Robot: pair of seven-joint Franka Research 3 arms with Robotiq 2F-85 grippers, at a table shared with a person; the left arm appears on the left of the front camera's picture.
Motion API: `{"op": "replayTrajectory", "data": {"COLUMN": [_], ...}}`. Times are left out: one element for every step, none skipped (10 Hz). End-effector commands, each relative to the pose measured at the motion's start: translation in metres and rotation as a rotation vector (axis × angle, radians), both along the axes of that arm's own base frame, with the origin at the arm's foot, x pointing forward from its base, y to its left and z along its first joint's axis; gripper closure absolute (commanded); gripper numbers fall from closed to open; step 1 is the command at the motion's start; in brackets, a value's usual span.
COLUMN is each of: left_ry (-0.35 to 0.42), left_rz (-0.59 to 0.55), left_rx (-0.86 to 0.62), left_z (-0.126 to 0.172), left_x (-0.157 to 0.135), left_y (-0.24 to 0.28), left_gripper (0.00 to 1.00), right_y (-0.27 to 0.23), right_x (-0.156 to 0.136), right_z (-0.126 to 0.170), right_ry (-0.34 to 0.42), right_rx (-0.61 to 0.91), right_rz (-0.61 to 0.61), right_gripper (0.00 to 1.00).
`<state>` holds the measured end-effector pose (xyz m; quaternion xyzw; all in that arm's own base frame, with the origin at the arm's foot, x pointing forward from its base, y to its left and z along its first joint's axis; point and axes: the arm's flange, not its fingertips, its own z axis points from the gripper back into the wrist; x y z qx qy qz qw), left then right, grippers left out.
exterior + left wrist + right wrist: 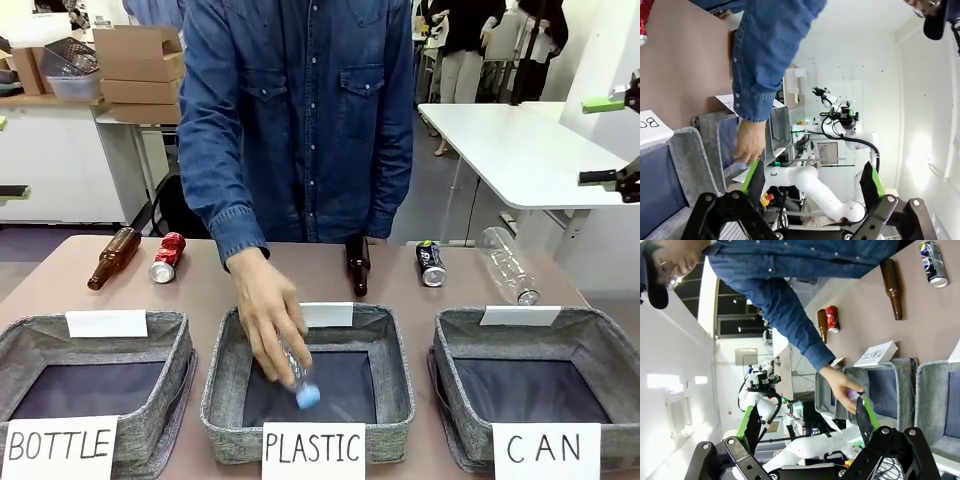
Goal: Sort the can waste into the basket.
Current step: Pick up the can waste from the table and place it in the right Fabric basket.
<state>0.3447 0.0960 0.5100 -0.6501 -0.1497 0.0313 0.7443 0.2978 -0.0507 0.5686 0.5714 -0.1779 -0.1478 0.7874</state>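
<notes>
As I see it, the can sorting has not begun. The person's hand (268,325) is down in the PLASTIC basket (222,400), the middle one, setting a clear plastic bottle (298,380) with a blue cap inside it. Both cans lie on their sides on the table (60,295), on the far side of the baskets. The red can (167,257) is just beside a lying brown bottle (113,257), behind the BOTTLE basket (178,365) on the robot's left. The black can (431,263) sits behind the far left corner of the CAN basket (592,328). It lies between a lying brown bottle (358,268) and another clear bottle (507,265) that is on its side. The CAN basket, on the robot's right, has nothing in it that I can see.

The left arm is moving; the right arm is still. The left gripper (812,182) has its fingers spread wide with nothing between them, and the right gripper (807,422) is the same. Both look held up off the table, well apart from the cans.

I'd say the next move belongs to the left arm, since the red can is the one nearer to it. It needs to come down with the fingers straddling the round body, close gently because thin metal dents, then lift and carry it across to the CAN basket. The can may roll when touched, and the lying bottle nearby could be bumped. The person's arm reaches across the middle, so the red can is better carried across once that hand is clear.
</notes>
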Motion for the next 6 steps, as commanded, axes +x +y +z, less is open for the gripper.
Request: {"op": "replayTrajectory", "data": {"left_ry": [0.024, 0.022, -0.004, -0.029, -0.028, -0.012], "left_rz": [0.032, 0.068, 0.135, 0.157, 0.143, 0.138], "left_rx": [-0.044, -0.052, -0.073, -0.108, -0.114, -0.093], "left_z": [0.002, 0.003, 0.004, 0.004, 0.002, 0.0], "left_x": [0.007, 0.0, -0.016, -0.028, -0.031, -0.027], "left_y": [0.011, 0.019, 0.033, 0.042, 0.041, 0.036], "left_gripper": [0.0, 0.0, 0.0, 0.0, 0.0, 0.0], "right_y": [0.002, 0.002, 0.002, 0.002, 0.002, 0.002], "right_x": [0.004, 0.004, 0.004, 0.004, 0.004, 0.004], "right_z": [0.001, 0.001, 0.001, 0.001, 0.001, 0.001], "right_ry": [-0.026, -0.026, -0.026, -0.026, -0.026, -0.026], "right_rx": [0.012, 0.012, 0.012, 0.012, 0.012, 0.012], "right_rz": [0.003, 0.003, 0.003, 0.003, 0.003, 0.003], "right_gripper": [0.0, 0.0, 0.0, 0.0, 0.0, 0.0]}}
